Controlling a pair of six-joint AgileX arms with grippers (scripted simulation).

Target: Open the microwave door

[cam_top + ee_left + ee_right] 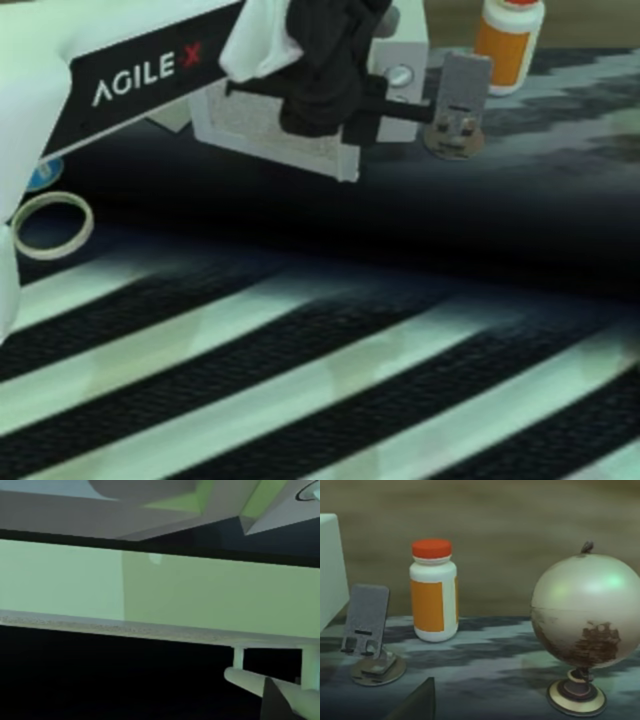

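Observation:
The white microwave (405, 45) stands at the table's far edge, one silver knob (400, 75) showing on its panel. The microwave door (265, 125), with its grey speckled window, is swung out from the body toward the table's front. My left gripper (352, 112) reaches over the microwave and is shut on the door's pale bar handle (245, 680) at the door's free edge. In the left wrist view one dark fingertip (280, 705) lies against that handle. The right wrist view catches the microwave's white side (330, 570); my right gripper (422, 702) sits low over the table, to the right of it.
A grey phone stand (455, 110) sits just right of the microwave, with an orange-labelled bottle (508, 40) behind it. A globe (585, 615) stands farther right. A pale tape ring (52, 225) lies at the left edge. The striped cloth covers the table's front.

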